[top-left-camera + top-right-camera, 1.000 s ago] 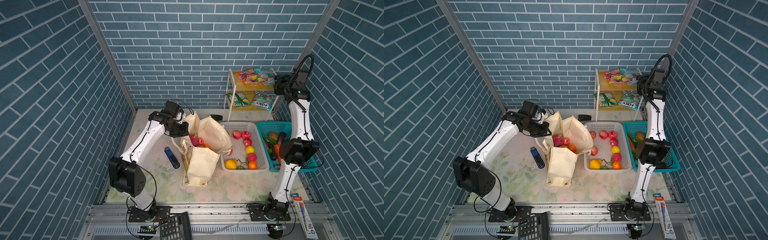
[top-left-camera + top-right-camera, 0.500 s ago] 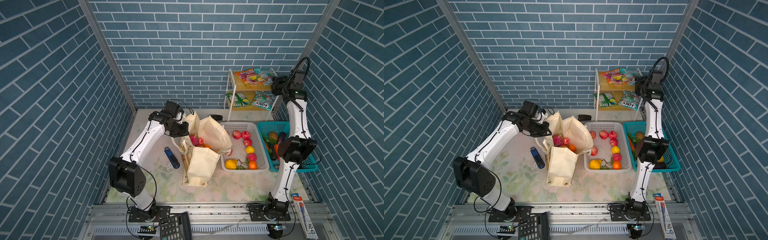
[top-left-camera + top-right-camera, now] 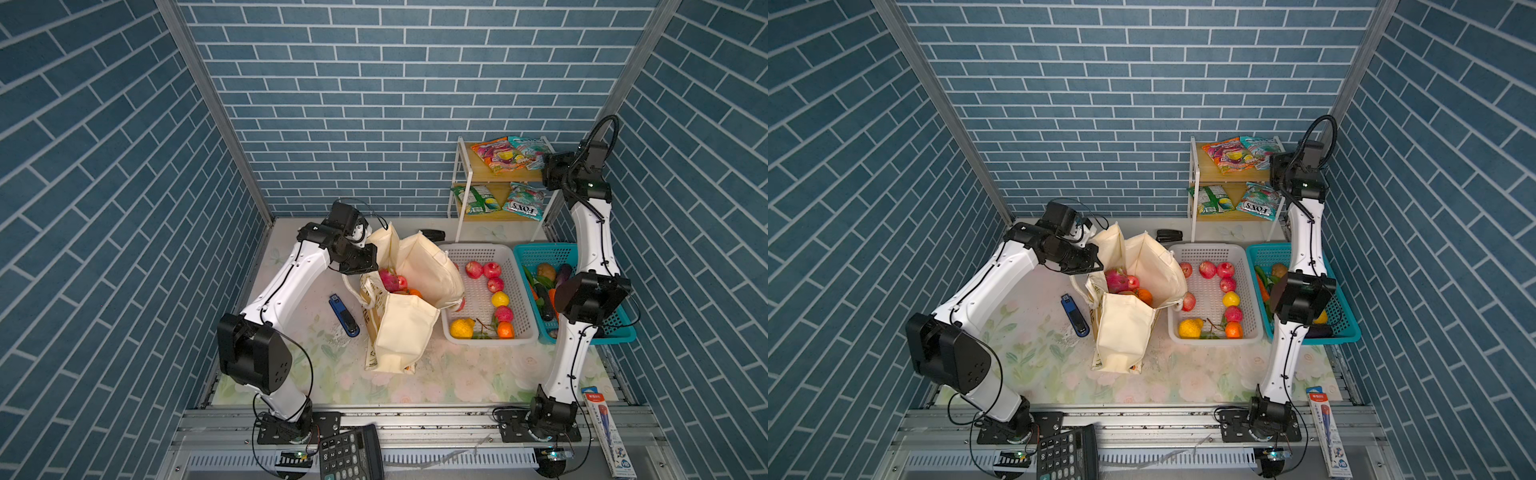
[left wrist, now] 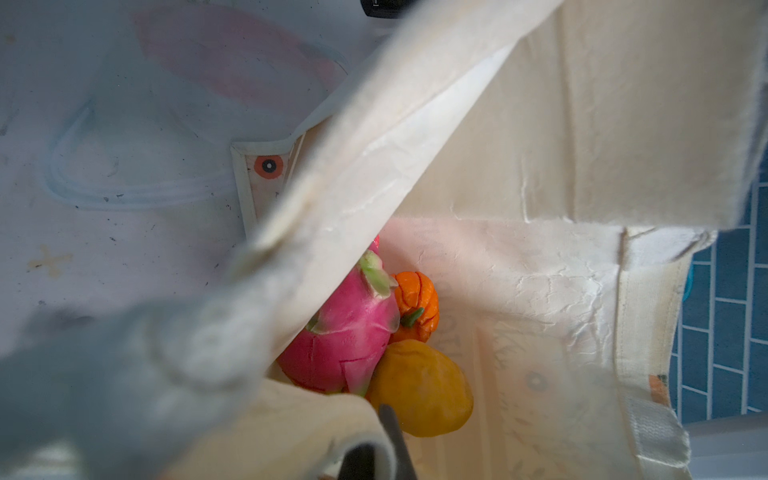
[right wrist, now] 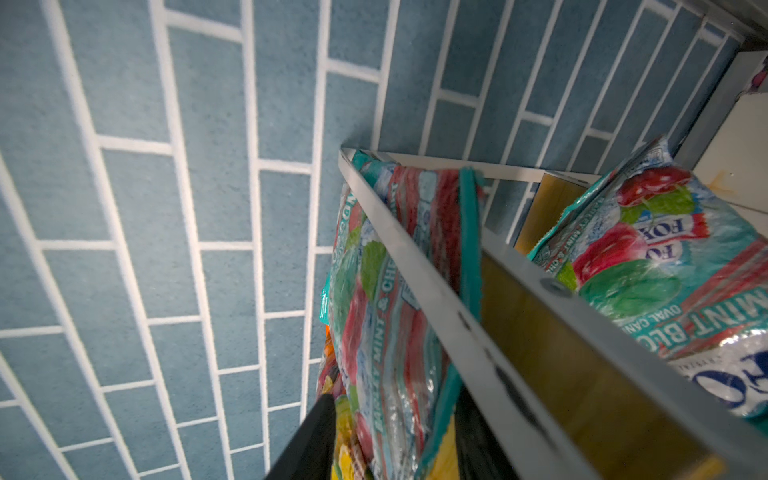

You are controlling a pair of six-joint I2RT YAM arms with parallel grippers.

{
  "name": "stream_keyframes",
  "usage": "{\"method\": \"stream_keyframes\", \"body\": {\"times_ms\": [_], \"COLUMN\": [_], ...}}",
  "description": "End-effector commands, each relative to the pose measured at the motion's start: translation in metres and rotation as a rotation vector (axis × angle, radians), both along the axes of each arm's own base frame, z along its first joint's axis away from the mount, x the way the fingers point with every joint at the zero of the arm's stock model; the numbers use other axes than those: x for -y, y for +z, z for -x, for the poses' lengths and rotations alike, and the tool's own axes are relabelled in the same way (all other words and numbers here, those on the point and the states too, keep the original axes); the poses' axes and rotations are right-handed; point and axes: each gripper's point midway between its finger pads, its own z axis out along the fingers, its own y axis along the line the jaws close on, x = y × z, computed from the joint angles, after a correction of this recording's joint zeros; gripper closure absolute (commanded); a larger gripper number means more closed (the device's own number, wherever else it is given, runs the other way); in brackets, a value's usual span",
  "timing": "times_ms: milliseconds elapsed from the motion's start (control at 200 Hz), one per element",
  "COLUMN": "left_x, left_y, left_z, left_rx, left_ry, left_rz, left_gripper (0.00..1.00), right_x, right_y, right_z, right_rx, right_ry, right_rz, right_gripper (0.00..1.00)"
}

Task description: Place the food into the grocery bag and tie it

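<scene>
Worktop (image 3: 457, 374): flat, pale floral sheet.
Grocery bag (image 3: 403, 332): soft cream canvas, upright mid-worktop, mouth gaping.
Shelf (image 5: 552, 286): metal rails, wooden boards.
Teal packet (image 5: 395, 311): flat, glossy, crinkly, on the shelf.
Dragon fruit (image 4: 349, 332): magenta, green-scaled, inside the bag.
Orange fruits (image 4: 419, 386): round, touching it.
Left gripper (image 3: 368, 249): jaws clamped on the bag's rim.
Right gripper (image 5: 390, 449): jaws astride the packet's edge; grip unclear.

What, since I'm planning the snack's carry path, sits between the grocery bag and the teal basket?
The white plastic basket stands between the grocery bag and the teal basket, seen in both top views.
</scene>
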Motion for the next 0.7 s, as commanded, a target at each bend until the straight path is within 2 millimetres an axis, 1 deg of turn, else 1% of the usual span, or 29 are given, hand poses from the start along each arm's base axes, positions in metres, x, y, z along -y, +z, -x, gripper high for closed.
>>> {"method": "stream_keyframes", "body": {"times_ms": [0,195,240,365,440,535,625,695], "left_x": [0.004,0.003,0.003,0.003,0.003,0.004,0.006,0.006], "left_y": [-0.005,-0.004,-0.004,-0.003,-0.003,-0.002,-0.001,-0.001], "left_z": [0.001,0.000,0.001,0.001,0.001,0.000,0.000,0.000], "left_rx": [-0.008,-0.005,-0.006,-0.003,-0.002,0.001,0.004,0.004], "left_ry": [-0.013,-0.009,-0.009,-0.006,-0.004,-0.003,-0.005,-0.005], "left_rz": [-0.008,-0.012,-0.013,-0.016,-0.016,-0.016,-0.014,-0.015], "left_gripper": [0.95,0.95,0.95,0.95,0.95,0.95,0.95,0.95], "right_x": [0.004,0.001,0.000,-0.002,-0.003,-0.005,-0.010,-0.014], "right_y": [-0.009,-0.016,-0.017,-0.012,-0.006,0.007,0.023,0.039], "right_z": [-0.011,-0.016,-0.017,-0.019,-0.018,-0.016,-0.012,-0.008], "right_rx": [0.001,0.002,0.002,0.025,0.041,0.080,0.121,0.163], "right_ry": [-0.027,-0.018,-0.014,-0.004,0.003,0.012,0.029,0.045], "right_rz": [-0.024,-0.030,-0.031,-0.032,-0.028,-0.009,0.019,0.045], "right_gripper": [0.55,0.66,0.69,0.82,0.89,1.00,1.00,1.00]}}
